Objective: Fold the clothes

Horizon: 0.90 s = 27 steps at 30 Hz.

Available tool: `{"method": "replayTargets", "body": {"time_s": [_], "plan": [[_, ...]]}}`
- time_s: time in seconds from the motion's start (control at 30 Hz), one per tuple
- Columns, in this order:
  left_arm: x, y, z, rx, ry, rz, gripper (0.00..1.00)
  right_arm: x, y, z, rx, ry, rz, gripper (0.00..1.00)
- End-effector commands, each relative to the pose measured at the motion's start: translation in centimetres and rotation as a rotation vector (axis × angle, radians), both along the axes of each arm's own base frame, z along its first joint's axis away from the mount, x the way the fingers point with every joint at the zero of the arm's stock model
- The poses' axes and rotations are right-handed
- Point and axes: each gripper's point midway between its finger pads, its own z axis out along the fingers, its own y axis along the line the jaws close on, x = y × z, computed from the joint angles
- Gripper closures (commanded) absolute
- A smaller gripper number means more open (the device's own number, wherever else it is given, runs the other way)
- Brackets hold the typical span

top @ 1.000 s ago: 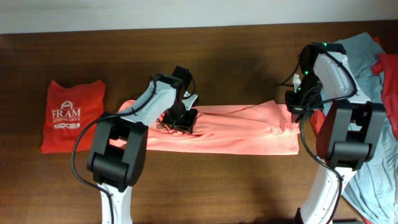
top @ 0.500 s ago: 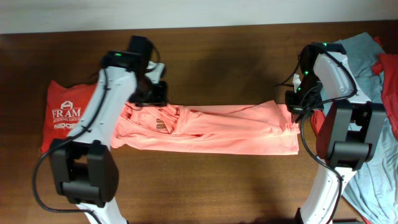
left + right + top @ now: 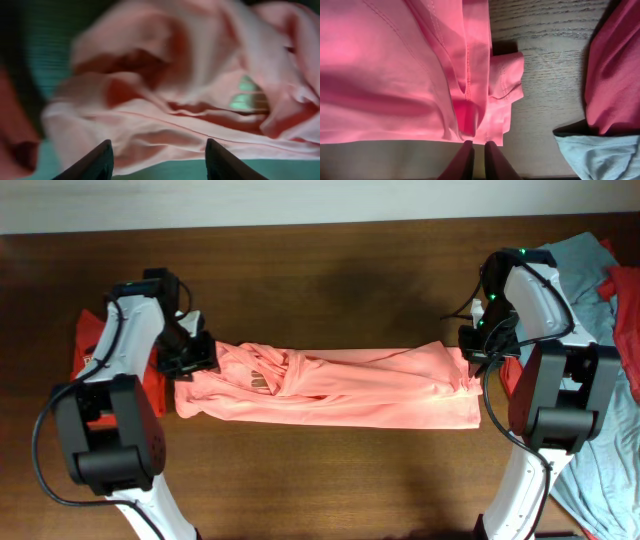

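Note:
The salmon-pink shirt (image 3: 360, 390) lies as a long creased band across the middle of the table. Its left end is bunched. My left gripper (image 3: 195, 358) is at that left end. In the blurred left wrist view its fingers (image 3: 160, 165) are wide open over the rumpled pink cloth (image 3: 165, 125), with nothing between them. My right gripper (image 3: 478, 352) is at the shirt's right end. In the right wrist view its fingers (image 3: 479, 160) are slightly open above the hem of the pink shirt (image 3: 385, 75).
The folded orange-red "FRAM" shirt (image 3: 90, 338) lies at the far left, mostly behind my left arm. A light grey-blue shirt (image 3: 580, 260) and a red shirt (image 3: 625, 310) are heaped at the right edge, near my right gripper (image 3: 615, 75).
My left gripper has moved from the middle of the pink shirt to its left end. The shirt's left part now lies bunched and reaches about as far left as before. The right arm has not moved.

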Motion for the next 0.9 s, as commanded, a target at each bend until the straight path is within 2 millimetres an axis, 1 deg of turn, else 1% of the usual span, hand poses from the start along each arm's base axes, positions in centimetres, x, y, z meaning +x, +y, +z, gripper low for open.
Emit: {"method": "replayTargets", "body": {"time_s": [0.0, 0.03, 0.07, 0.1, 0.17, 0.23, 0.3, 0.33, 0.43, 0.53, 0.63, 0.7, 0.77, 0.8, 0.83, 0.87], "plan": [[-0.5, 2.5, -0.5, 0.063, 0.022, 0.028, 0.35, 0.5, -0.3, 1.5, -0.023, -0.049, 0.014, 0.86], [-0.5, 3.0, -0.5, 0.063, 0.022, 0.041, 0.34, 0.5, -0.3, 1.5, -0.023, -0.049, 0.014, 0.86], [-0.5, 3.1, -0.6, 0.063, 0.022, 0.045, 0.29, 0.5, -0.3, 1.5, -0.023, -0.049, 0.014, 0.86], [-0.6, 3.3, -0.7, 0.062, 0.023, 0.051, 0.27, 0.5, -0.3, 1.5, -0.023, -0.049, 0.014, 0.85], [-0.6, 3.2, -1.0, 0.055, 0.023, 0.045, 0.23, 0.5, -0.3, 1.5, -0.023, -0.049, 0.014, 0.86], [-0.6, 2.6, -1.5, 0.021, 0.012, 0.032, 0.21, 0.5, -0.4, 1.5, -0.023, -0.052, 0.014, 0.86], [-0.4, 1.3, -2.1, -0.059, -0.013, 0.001, 0.21, 0.5, -0.4, 1.5, -0.023, -0.052, 0.014, 0.86], [-0.4, 1.0, -2.4, -0.076, -0.021, -0.003, 0.21, 0.5, -0.4, 1.5, -0.023, -0.052, 0.014, 0.85], [-0.5, 1.0, -3.8, -0.073, -0.036, -0.002, 0.21, 0.5, -0.4, 1.5, -0.023, -0.051, 0.014, 0.85], [-0.1, 1.0, -4.7, -0.069, -0.065, -0.003, 0.21, 0.5, -0.4, 1.5, -0.023, -0.051, 0.014, 0.86], [0.6, 0.9, -4.9, -0.073, -0.098, -0.006, 0.21, 0.5, -0.3, 1.5, -0.023, -0.051, 0.014, 0.86], [1.0, 0.2, -4.7, -0.108, -0.115, -0.009, 0.21, 0.5, -0.3, 1.5, -0.023, -0.051, 0.014, 0.86], [1.3, -0.8, -4.5, -0.156, -0.133, -0.014, 0.26, 0.5, -0.3, 1.5, -0.022, -0.049, 0.014, 0.85], [1.5, -1.2, -4.4, -0.169, -0.139, -0.019, 0.34, 0.4, -0.3, 1.6, -0.022, -0.047, 0.014, 0.86], [1.5, -1.4, -4.4, -0.173, -0.143, -0.024, 0.40, 0.4, -0.3, 1.6, -0.023, -0.047, 0.014, 0.85], [1.6, -1.7, -4.4, -0.172, -0.146, -0.036, 0.48, 0.4, -0.3, 1.6, -0.022, -0.047, 0.014, 0.85]]}}
